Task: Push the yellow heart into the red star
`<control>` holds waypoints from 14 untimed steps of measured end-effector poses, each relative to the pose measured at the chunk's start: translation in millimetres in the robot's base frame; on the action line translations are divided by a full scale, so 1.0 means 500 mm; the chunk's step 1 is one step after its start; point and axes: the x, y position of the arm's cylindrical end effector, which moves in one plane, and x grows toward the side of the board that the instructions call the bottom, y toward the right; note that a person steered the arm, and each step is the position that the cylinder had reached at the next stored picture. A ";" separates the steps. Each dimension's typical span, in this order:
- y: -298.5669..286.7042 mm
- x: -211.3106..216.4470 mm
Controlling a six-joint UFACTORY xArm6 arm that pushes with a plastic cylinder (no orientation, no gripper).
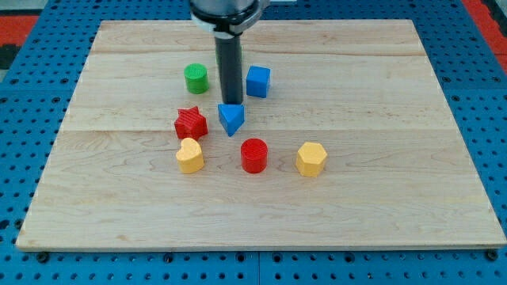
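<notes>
The yellow heart point(189, 155) lies just below the red star point(191, 123), close to it or touching its lower edge. My tip point(230, 103) is at the top edge of the blue triangle point(231, 119), to the right of the red star and up and right of the yellow heart. The rod rises straight up to the arm at the view's top.
A green cylinder point(196, 78) and a blue cube point(258, 81) flank the rod. A red cylinder point(254, 154) and a yellow hexagon point(311, 158) lie right of the heart. All rest on the wooden board point(396, 198), which is ringed by blue pegboard.
</notes>
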 end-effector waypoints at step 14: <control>0.018 0.238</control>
